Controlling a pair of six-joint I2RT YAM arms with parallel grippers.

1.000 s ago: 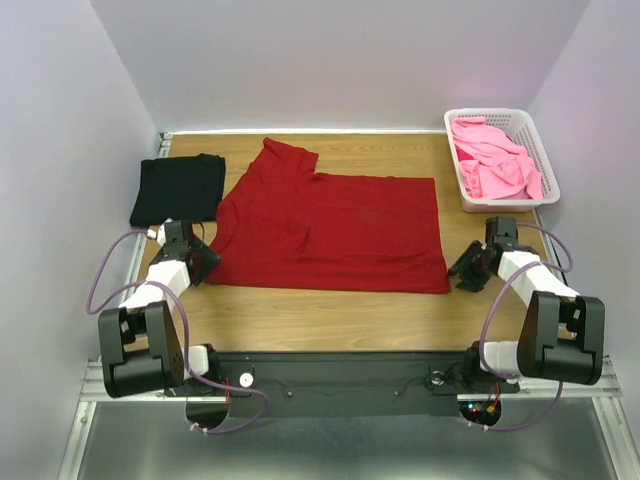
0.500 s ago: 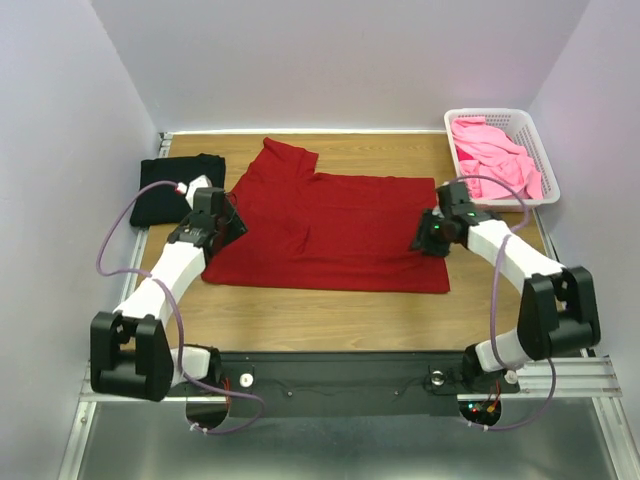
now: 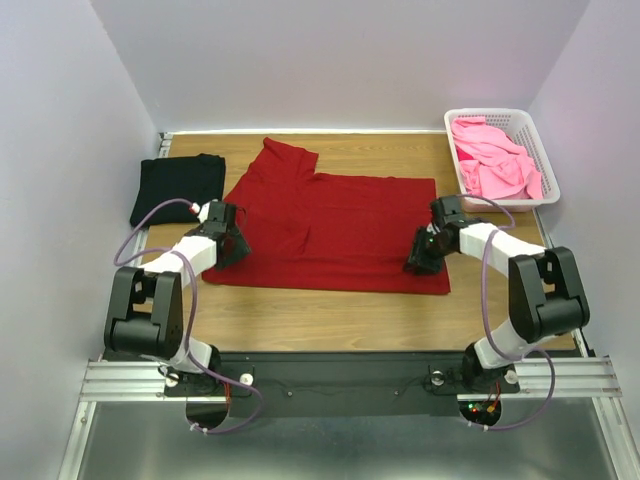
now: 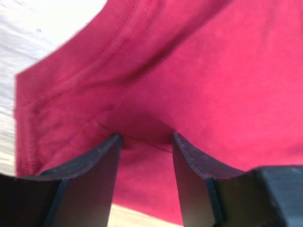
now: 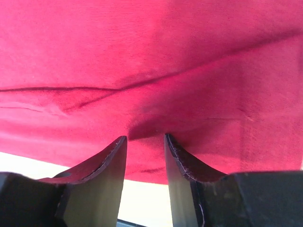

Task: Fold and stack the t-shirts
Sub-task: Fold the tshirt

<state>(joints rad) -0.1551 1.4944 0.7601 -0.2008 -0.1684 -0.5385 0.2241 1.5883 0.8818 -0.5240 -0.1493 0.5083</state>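
Now the dark red t-shirt [image 3: 335,230] lies flat on the desk [image 3: 330,310] beneath the left end effector [image 3: 226,243] and right end effector [image 3: 420,258], both unclenched with cloth puckering between their tips, so a shallow pinch may slip off its near edge when lifted.

No writing, label, brand or number can be read in any view. The dark red t-shirt [image 3: 330,230] is plain cloth up close; the basket [image 3: 540,155] is perhaps too small here to show any mark.
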